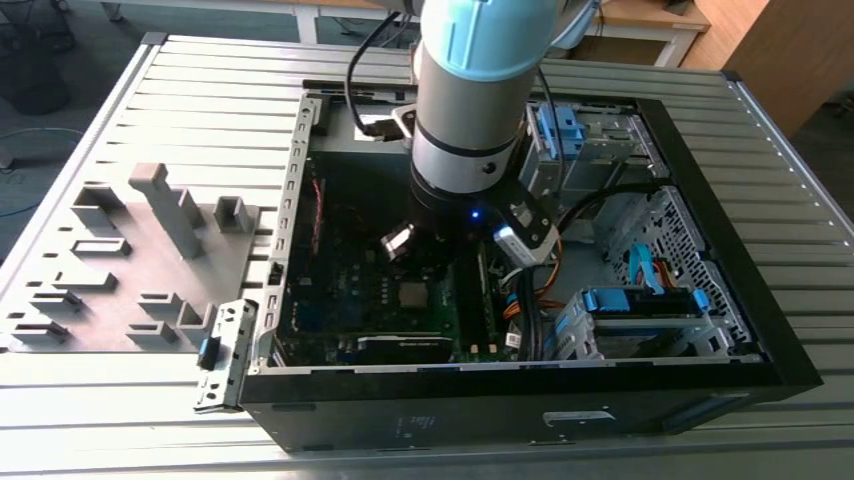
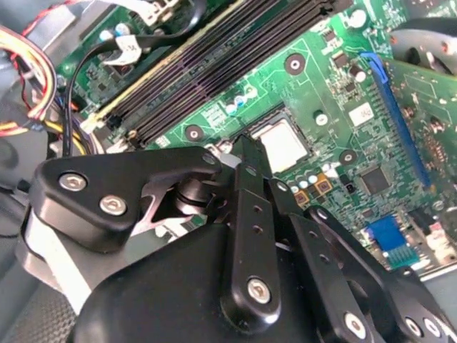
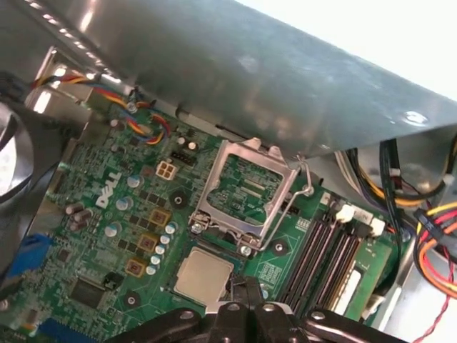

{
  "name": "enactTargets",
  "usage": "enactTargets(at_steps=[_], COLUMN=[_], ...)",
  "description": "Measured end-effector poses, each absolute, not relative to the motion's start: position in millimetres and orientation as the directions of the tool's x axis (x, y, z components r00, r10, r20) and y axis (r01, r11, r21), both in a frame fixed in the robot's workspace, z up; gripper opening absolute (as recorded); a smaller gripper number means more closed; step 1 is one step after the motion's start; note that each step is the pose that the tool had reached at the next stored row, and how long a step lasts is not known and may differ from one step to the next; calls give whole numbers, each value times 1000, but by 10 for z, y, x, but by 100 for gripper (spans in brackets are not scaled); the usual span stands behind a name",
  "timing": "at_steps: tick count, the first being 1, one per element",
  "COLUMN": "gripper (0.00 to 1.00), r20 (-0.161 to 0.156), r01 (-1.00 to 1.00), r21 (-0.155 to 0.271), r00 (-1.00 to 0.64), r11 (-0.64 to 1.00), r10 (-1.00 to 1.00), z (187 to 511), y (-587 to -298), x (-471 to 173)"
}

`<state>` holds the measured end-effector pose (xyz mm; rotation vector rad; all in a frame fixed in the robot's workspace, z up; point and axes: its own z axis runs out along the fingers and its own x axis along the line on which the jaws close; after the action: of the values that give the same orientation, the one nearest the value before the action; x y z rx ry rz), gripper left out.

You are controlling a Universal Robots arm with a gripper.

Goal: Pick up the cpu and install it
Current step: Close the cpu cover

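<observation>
**Silver-grey cpu (image 3: 203, 275) flat on the board, gripper (image 3: 246, 287) poised at its edge**

In the exterior view the arm (image 1: 467, 100) drops almost straight down from the top of the picture into the open computer case (image 1: 787, 372). The case lies on its side on a ribbed metal table (image 1: 134, 425). The arm's pale blue joint cap sits uppermost, with the grey tube below it. The black wrist hangs low inside the case, over the green motherboard (image 3: 107, 236).

The cpu rests flat on that motherboard, at the hinged foot of the metal retention frame (image 3: 246, 189). The frame stands tilted up and open, with its wire lever (image 3: 303, 196) raised alongside. The chip is not in the gripper's grasp. In the first wrist view the gripper's tip points down, just beside the chip's edge on the side facing the black memory slots (image 3: 321, 254). In the second wrist view the gripper (image 2: 248, 146) overlaps a corner of the cpu (image 2: 284, 143). Whether it touches the chip cannot be told, but the gripper is pressed together.

Coloured wires (image 3: 435, 243) run along the case wall near the slots. On the exterior view's left, right beside the case, a grey fixture block (image 1: 147, 260) with slots and posts sits on the table.
</observation>
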<state>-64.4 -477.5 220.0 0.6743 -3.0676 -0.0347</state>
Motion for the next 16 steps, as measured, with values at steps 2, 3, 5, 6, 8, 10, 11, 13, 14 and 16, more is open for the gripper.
enactTargets(at_steps=[2,3,5,6,8,10,11,13,14,16], gripper=[11,11,11,11,11,11,11,11,11,11], r20=[-7,-10,-15,-19,-26,-33,-37,-43,-47,-54], r01=[-440,-449,-465,-474,-489,-504,-512,-528,-536,-550], r21=[26,28,35,38,46,53,55,60,63,68], r00=[-898,-893,-885,-880,-872,-864,-859,-849,-844,-835], r11=[898,893,884,880,871,862,857,847,842,832], r10=[-440,-449,-465,-474,-488,-503,-511,-527,-534,-548], z=[2201,2200,2200,2200,2200,2200,2200,2200,2200,2200], y=[-4776,-4775,-4775,-4775,-4775,-4775,-4775,-4775,-4775,-4775], x=[-644,-644,-644,-644,-644,-644,-644,-644,-644,-644])
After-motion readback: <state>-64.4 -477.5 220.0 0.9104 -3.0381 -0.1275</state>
